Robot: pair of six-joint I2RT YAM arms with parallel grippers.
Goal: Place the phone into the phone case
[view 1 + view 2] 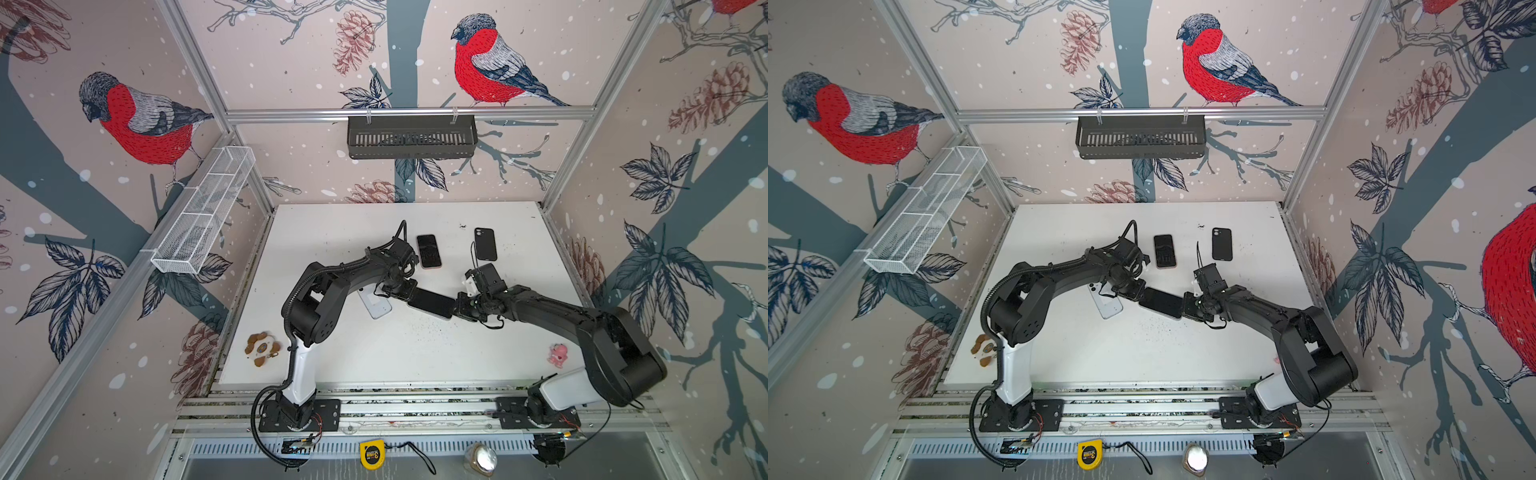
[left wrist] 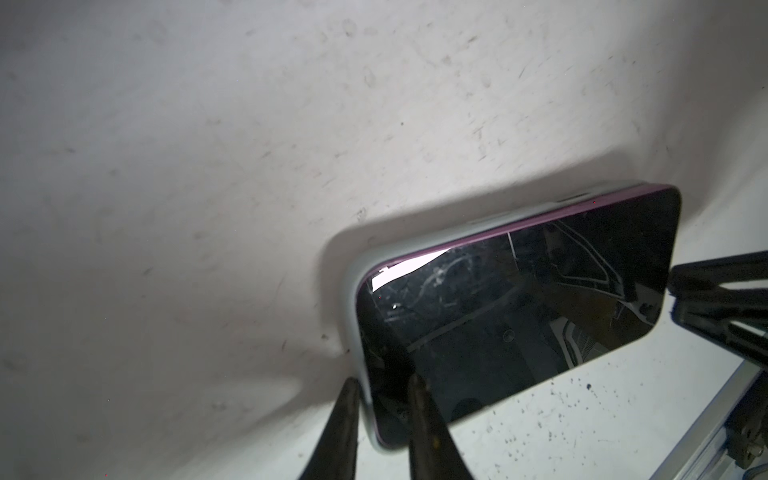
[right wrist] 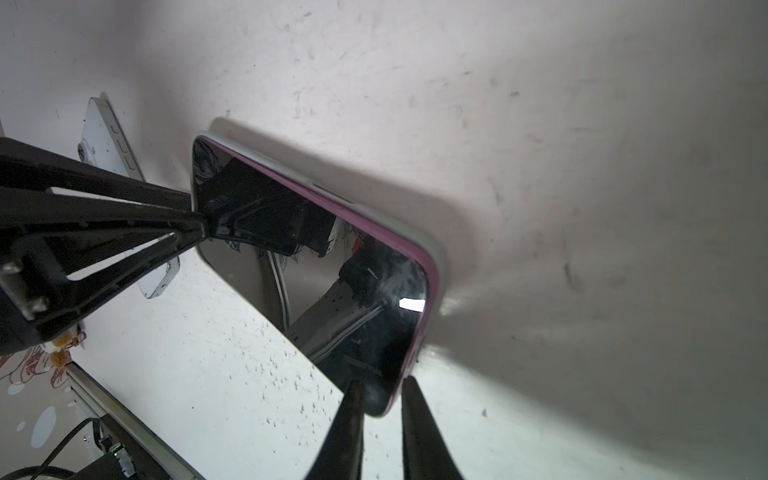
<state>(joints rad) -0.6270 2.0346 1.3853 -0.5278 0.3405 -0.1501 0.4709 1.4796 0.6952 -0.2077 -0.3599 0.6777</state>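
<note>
The phone [image 1: 432, 303] [image 1: 1162, 303] has a dark screen and a pink edge, and hangs between my two grippers over the middle of the table. A pale grey phone case [image 2: 356, 274] [image 3: 441, 266] wraps its back and one long side. The pink edge [image 2: 540, 218] stands a little above the case rim. My left gripper [image 2: 382, 386] [image 1: 409, 293] is shut on one short end, one finger behind the case and one on the screen. My right gripper [image 3: 380, 384] [image 1: 455, 308] is shut on the opposite end, at a corner where the pink edge shows.
A white phone [image 1: 376, 306] [image 3: 104, 137] lies back up under my left arm. A black phone [image 1: 429, 250] and a black case [image 1: 485, 244] lie further back. A brown toy [image 1: 262, 348] sits front left and a pink toy [image 1: 557, 354] front right.
</note>
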